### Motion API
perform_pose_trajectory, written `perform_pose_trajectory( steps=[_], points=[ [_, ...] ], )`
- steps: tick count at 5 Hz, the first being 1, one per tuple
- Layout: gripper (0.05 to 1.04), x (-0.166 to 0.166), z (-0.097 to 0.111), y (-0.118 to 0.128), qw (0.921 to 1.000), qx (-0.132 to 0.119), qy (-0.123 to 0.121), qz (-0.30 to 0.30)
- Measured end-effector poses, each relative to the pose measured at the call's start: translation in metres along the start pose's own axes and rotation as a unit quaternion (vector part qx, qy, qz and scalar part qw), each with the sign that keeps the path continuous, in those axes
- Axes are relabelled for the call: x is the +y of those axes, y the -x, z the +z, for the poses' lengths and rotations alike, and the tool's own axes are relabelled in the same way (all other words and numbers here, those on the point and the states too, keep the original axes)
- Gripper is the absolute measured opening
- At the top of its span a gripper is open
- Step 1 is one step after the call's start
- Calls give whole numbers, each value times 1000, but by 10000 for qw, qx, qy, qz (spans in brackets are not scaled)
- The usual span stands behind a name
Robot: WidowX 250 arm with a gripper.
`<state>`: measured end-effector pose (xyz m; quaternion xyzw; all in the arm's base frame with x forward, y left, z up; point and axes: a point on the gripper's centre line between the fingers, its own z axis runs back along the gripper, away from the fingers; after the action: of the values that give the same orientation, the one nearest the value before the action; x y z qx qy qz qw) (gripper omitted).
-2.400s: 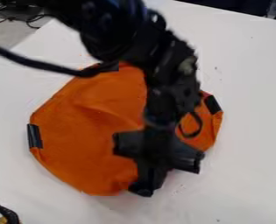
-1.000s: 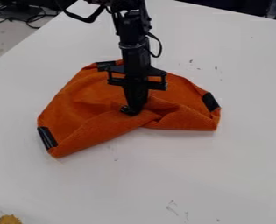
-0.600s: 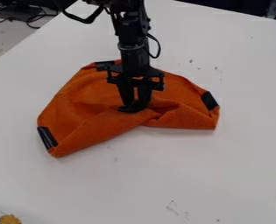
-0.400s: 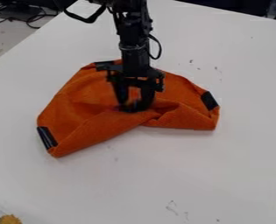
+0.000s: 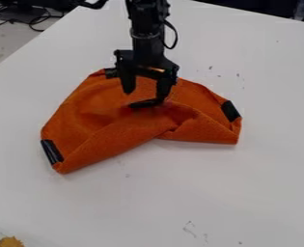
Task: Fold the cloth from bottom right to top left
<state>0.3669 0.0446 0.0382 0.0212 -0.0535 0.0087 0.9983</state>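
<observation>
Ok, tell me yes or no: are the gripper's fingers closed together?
No, the gripper has its two fingers spread apart, with the orange cloth showing in the gap between them.

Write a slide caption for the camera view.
Open gripper above a partly folded orange cloth on a white table.

So the cloth (image 5: 105, 111) is a pretty loud solid orange, going a darker, rustier orange down in the creases, with black patches (image 5: 230, 111) dotted along its edge. Gripper (image 5: 144, 95) is black, same as the arm (image 5: 144, 21). The table (image 5: 244, 169) is basically white with some random dark specks and greyish scuffs. Floor's (image 5: 3, 41) grey, cables (image 5: 33, 28) are black plus a bit of red, and the fuzzy-looking thing (image 5: 11, 242) at the lower left is mustard yellow.
</observation>
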Motion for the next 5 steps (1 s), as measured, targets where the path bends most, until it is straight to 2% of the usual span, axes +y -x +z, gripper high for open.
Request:
perform_pose_trajectory(
  steps=[1, 2, 3, 4, 5],
  points=[
    [1005, 9, 5, -14, 9994, -278, -145, -157],
    [1003, 13, 10, -17, 9991, -261, -275, -191],
    [1003, 2, 13, -10, 9989, 32, -446, -149],
    [1003, -5, 36, -9, 9982, -82, -586, 35],
    [1002, -5, 39, -2, 9978, -63, -633, 184]
  ],
)
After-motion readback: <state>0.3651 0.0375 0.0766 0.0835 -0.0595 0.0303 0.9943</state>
